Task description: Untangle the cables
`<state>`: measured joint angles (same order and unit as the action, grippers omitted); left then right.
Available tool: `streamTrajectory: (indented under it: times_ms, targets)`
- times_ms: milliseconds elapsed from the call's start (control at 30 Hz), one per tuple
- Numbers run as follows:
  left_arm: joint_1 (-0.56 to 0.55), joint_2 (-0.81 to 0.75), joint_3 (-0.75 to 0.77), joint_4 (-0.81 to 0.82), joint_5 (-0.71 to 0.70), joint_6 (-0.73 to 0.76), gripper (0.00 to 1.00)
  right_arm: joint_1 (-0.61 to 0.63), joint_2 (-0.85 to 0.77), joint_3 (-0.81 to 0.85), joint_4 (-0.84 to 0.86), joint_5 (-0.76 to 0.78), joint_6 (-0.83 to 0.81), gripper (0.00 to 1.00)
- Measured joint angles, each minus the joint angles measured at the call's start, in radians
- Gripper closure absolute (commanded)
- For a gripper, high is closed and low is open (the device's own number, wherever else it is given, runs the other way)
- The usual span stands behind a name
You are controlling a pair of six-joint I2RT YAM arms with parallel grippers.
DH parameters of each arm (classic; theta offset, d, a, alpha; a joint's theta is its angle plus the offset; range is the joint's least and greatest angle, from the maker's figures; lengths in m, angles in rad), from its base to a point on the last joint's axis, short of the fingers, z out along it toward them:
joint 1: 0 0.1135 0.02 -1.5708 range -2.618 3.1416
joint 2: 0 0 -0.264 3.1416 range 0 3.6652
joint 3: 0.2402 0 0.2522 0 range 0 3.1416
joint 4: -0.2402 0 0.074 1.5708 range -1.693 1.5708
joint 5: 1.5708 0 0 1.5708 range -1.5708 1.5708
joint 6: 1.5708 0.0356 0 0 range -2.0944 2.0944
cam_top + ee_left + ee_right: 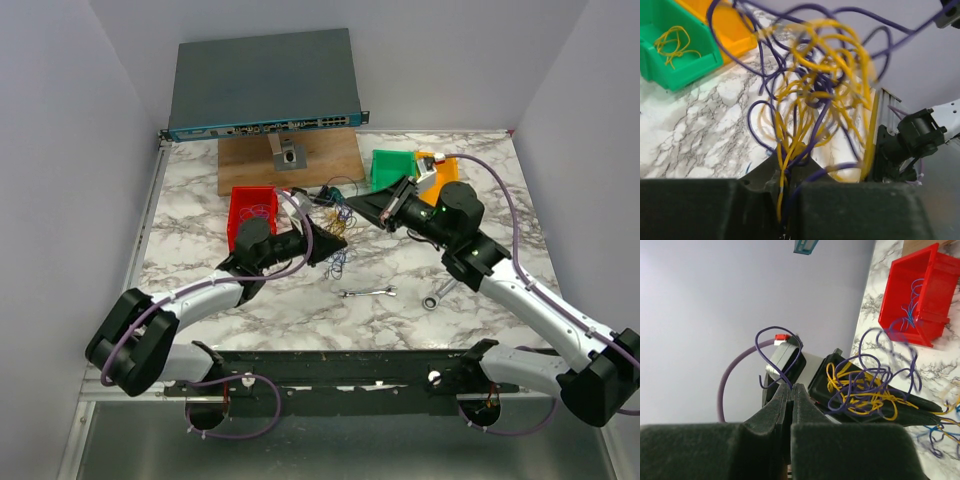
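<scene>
left gripper [786,187]: fingers drawn close together; pinching yellow and purple strands at the base of the cable bundle [820,85]
right gripper [791,390]: fingers pressed together; pinching a purple wire that loops above its tips, one end hanging free
cable bundle: dense tangle of yellow and purple wire; held above the marble table [200,250] between the two grippers, near the table centre; in the right wrist view it sits on the left gripper's black body
loose strands [340,263]: small blue and yellow clump lying on the table just in front of the left gripper
red bin [240,205]: just behind the left arm; blue wire inside
green bin [685,70]: holds a yellow wire [672,42]; orange bin [735,30] touching it
wrenches: one silver wrench [368,292] near the table front; a second wrench [440,293] beside the right arm
</scene>
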<state>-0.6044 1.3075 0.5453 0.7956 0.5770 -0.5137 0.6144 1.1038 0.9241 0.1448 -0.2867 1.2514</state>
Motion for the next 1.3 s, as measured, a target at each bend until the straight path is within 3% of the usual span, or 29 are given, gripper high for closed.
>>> streamTrajectory:
  times_ms: [200, 567, 833, 867, 933, 967, 1133, 1200, 1233, 1300]
  targets:
    - [0.0, 0.003, 0.032, -0.084, -0.035, 0.012, 1.0, 0.0, -0.053, 0.052, -0.163, 0.114, -0.087, 0.99]
    - [0.061, -0.006, 0.082, -0.122, -0.093, -0.042, 1.0, 0.026, -0.234, 0.275, -0.681, 0.748, -0.452, 0.99]
    - [0.069, -0.005, 0.11, -0.215, -0.124, -0.086, 1.0, 0.037, -0.23, 0.308, -0.797, 0.967, -0.589, 0.99]
    - [0.076, -0.003, 0.116, -0.24, -0.136, -0.093, 0.95, 0.037, -0.23, 0.314, -0.801, 0.998, -0.605, 0.99]
    - [0.095, 0.0, 0.116, -0.262, -0.144, -0.1, 0.68, 0.037, -0.237, 0.325, -0.801, 1.048, -0.636, 0.99]
    - [0.107, 0.004, 0.116, -0.271, -0.144, -0.099, 0.6, 0.036, -0.244, 0.328, -0.801, 1.061, -0.651, 0.99]
    - [0.172, 0.021, 0.062, -0.311, -0.166, -0.102, 0.57, 0.007, -0.289, 0.337, -0.788, 1.099, -0.698, 0.99]
    - [0.173, 0.021, 0.047, -0.322, -0.166, -0.101, 0.69, 0.005, -0.292, 0.336, -0.772, 1.072, -0.704, 0.99]
    - [0.172, 0.021, 0.045, -0.328, -0.166, -0.103, 0.69, 0.005, -0.287, 0.336, -0.768, 1.062, -0.705, 0.99]
    - [0.17, 0.021, 0.045, -0.327, -0.166, -0.097, 0.57, 0.005, -0.266, 0.336, -0.767, 1.044, -0.706, 0.99]
